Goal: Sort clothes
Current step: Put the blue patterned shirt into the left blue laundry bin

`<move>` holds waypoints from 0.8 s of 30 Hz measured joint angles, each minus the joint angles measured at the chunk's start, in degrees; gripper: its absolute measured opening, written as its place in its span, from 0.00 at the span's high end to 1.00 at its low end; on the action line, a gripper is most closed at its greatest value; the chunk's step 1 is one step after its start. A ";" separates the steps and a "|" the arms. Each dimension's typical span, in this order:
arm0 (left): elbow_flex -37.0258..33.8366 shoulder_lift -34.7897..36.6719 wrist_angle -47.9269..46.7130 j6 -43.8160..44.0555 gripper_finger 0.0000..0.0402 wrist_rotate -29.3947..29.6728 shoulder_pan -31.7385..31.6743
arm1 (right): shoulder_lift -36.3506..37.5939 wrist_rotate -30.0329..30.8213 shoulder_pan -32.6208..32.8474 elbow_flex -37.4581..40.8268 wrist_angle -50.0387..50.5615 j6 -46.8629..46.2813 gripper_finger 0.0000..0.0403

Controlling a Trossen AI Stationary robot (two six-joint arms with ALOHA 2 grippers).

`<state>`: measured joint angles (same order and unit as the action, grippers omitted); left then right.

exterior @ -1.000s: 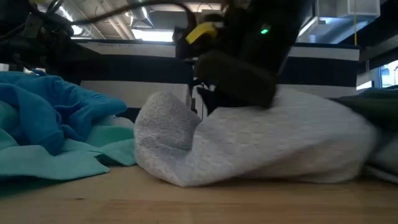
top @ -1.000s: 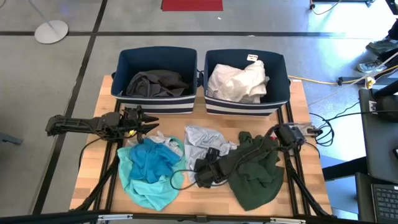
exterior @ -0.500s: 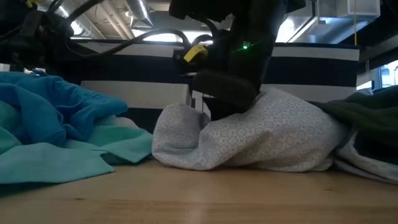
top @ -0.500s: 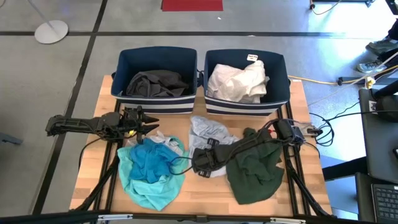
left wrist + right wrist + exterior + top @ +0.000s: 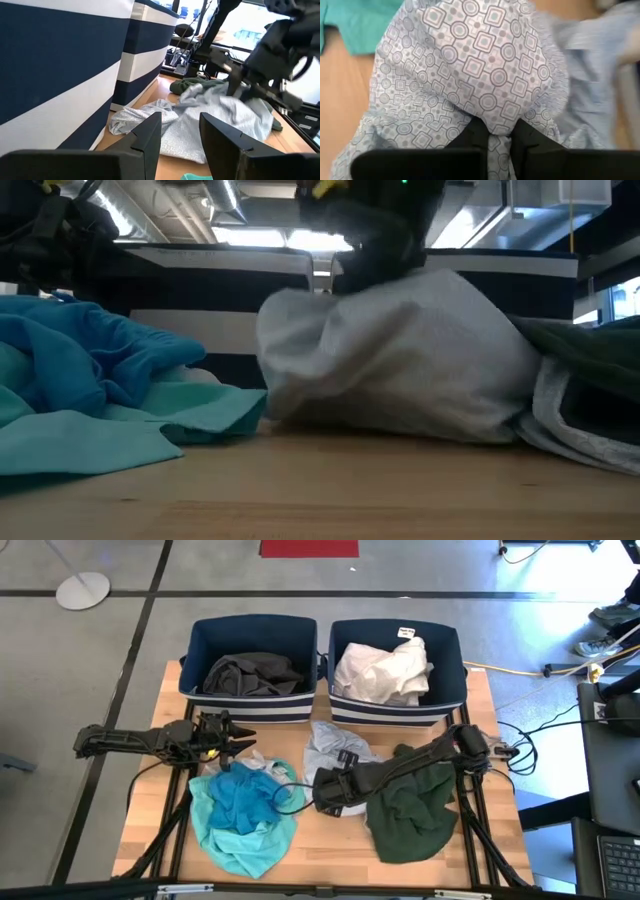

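High view: the right end effector sits mid-counter, pinching the pale grey-white garment, whose crumpled bulk lies just beyond it toward the bins. The dark green garment is draped under the right arm; the turquoise garment is heaped beside the gripped one. The left end effector hovers near the left bin, clear of all cloth.

Bins: two navy fabric bins with white stripes stand side by side at the far edge of the wooden counter — the left holds a dark grey garment, the right bin a white garment.

Low view: the pale grey-white garment bulges in a soft, rounded mound, its top gathered up under the dark end effector. The turquoise garment lies in loose folds beside it, the dark green garment on the other side.

Left wrist view: the two dark fingers are spread apart with nothing between them; the pale garment lies farther along the counter, by the striped bin wall.

Right wrist view: the fingers are pressed together on a fold of the pale garment — thin woven cloth printed with small squares and circles.
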<state>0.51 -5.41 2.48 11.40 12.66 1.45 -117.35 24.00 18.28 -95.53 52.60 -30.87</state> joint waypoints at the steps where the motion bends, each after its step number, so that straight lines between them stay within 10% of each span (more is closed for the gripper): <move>1: 0.00 0.00 -0.02 -0.06 0.69 -0.30 0.00 | 0.63 0.95 0.00 -0.24 0.18 0.41 0.93; 24: 0.00 0.00 -0.11 0.48 0.69 -0.70 0.00 | 8.49 19.48 -4.81 -30.79 -0.86 26.34 0.93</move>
<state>0.51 -5.41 2.37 11.88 11.97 1.45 -108.86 43.48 13.47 -126.32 51.74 -4.53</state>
